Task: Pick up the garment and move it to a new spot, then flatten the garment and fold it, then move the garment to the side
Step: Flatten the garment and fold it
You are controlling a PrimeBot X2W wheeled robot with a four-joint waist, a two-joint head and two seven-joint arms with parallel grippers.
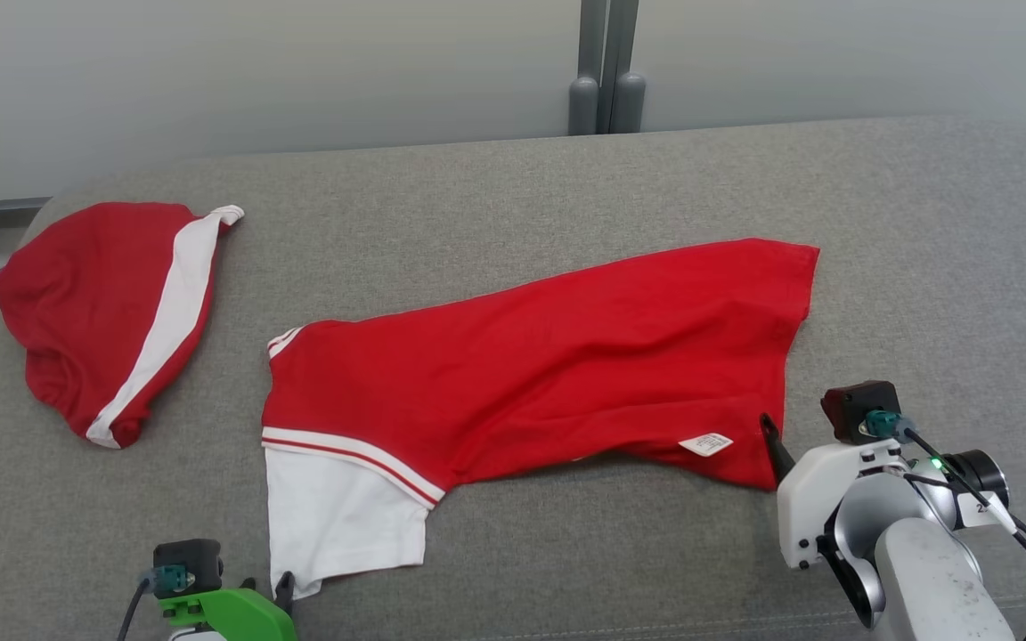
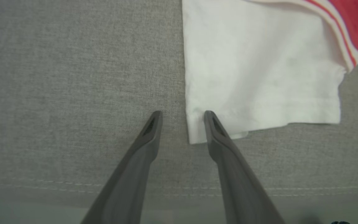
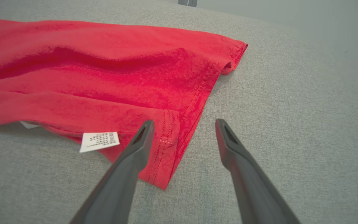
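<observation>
The garment (image 1: 549, 374) is a red shirt lying spread across the grey padded surface, its white sleeve (image 1: 344, 507) pointing toward me. My left gripper (image 1: 281, 588) stands at the sleeve's near left corner. In the left wrist view the sleeve (image 2: 259, 62) has that corner between the open fingers of the left gripper (image 2: 182, 115), and the right finger lies over the cloth. My right gripper (image 1: 771, 432) is at the shirt's near right hem corner. It is open (image 3: 184, 123), straddling the hem (image 3: 166, 149), beside a white label (image 3: 99, 140).
A second red piece with a white stripe (image 1: 103, 312) lies bunched at the far left of the grey surface (image 1: 566, 178). A grey post (image 1: 606, 71) rises behind the back edge. The surface's stitched front seam (image 2: 42, 183) runs just below the left gripper.
</observation>
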